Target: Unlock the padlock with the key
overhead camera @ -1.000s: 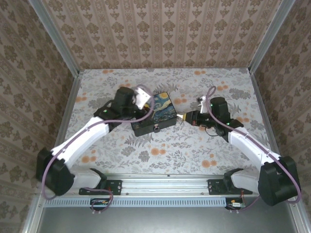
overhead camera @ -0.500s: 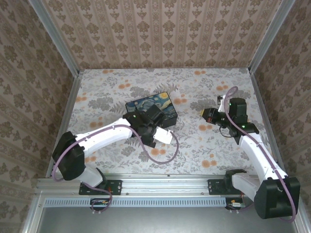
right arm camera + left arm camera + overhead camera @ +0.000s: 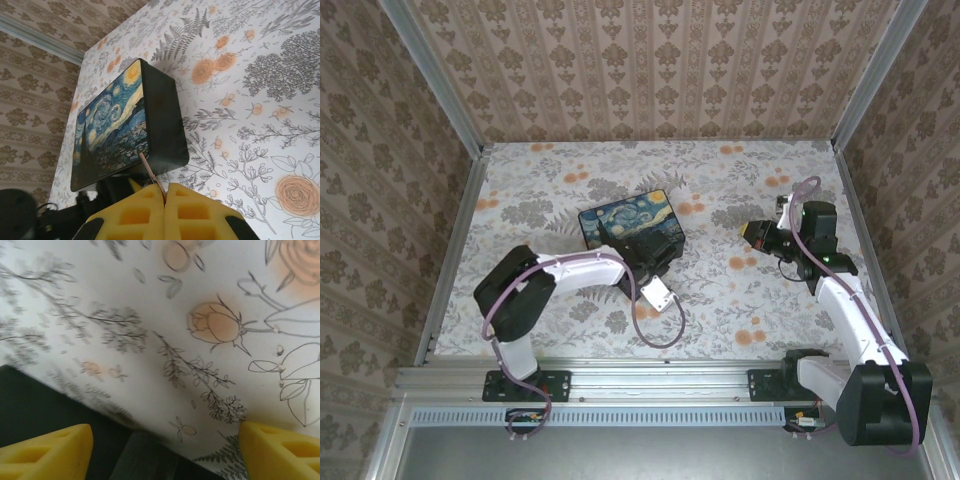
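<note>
Floral tablecloth [image 3: 720, 300] covers the table between wallpapered walls [image 3: 650, 60], with a Starry Night box [image 3: 625, 222] at centre. Left gripper [image 3: 167, 432] sits by the box's near edge, yellow fingers spread wide, holding nothing. Right gripper [image 3: 164, 192], well right of the box, is clamped on a thin coppery key [image 3: 151, 172]

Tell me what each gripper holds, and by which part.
The right gripper is shut on the key, pinching its hidden end, thin blade sticking out. The left gripper is open, holding nothing.
</note>
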`<state>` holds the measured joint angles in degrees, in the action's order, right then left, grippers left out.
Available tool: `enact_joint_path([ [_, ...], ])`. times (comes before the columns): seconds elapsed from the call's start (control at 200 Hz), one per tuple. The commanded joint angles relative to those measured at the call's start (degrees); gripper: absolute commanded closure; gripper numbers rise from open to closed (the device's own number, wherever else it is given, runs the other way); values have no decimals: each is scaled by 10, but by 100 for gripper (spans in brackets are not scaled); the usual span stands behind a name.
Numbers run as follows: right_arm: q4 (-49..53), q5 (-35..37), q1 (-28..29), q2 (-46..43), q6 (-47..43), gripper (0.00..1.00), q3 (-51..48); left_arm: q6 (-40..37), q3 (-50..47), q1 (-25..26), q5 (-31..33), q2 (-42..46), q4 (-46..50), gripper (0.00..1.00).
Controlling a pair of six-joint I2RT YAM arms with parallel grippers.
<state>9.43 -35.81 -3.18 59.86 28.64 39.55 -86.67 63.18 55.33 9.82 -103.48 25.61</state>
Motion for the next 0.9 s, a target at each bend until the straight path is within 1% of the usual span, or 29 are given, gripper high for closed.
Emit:
enact_joint_path([
  [0.0, -21, -31, -2, 3, 3, 100, -6, -61, 21, -4, 35, -17, -2, 25],
  [0.075, -30, -35, -2, 1, 7, 100, -10, -82, 15, -1, 52, -27, -32, 26],
  [0.185, -41, -44, -2, 2, 13, 100, -11, -97, 21, 2, 73, -37, -35, 28],
  [0.265, -44, -49, -2, 3, 15, 100, -11, -97, 42, 0, 81, -43, -6, 29],
  [0.385, -52, -57, -2, 3, 21, 100, -14, -97, 67, -1, 86, -50, 26, 33],
  [0.535, -60, -66, -2, 5, 25, 100, -15, -94, 94, -7, 91, -66, 55, 44],
  [0.585, -58, -66, -1, 4, 22, 100, -16, -86, 100, -7, 86, -68, 64, 46],
  [0.695, -56, -64, -2, 2, 19, 100, -19, -82, 102, -5, 87, -69, 70, 55],
  [0.735, -58, -64, -1, 1, 21, 100, -19, -76, 105, -4, 86, -68, 76, 60],
  [0.825, -60, -67, -1, 1, 23, 100, -19, -61, 114, -2, 88, -69, 88, 63],
  [0.895, -60, -66, 1, 1, 22, 100, -19, -39, 129, 3, 88, -69, 100, 70],
])
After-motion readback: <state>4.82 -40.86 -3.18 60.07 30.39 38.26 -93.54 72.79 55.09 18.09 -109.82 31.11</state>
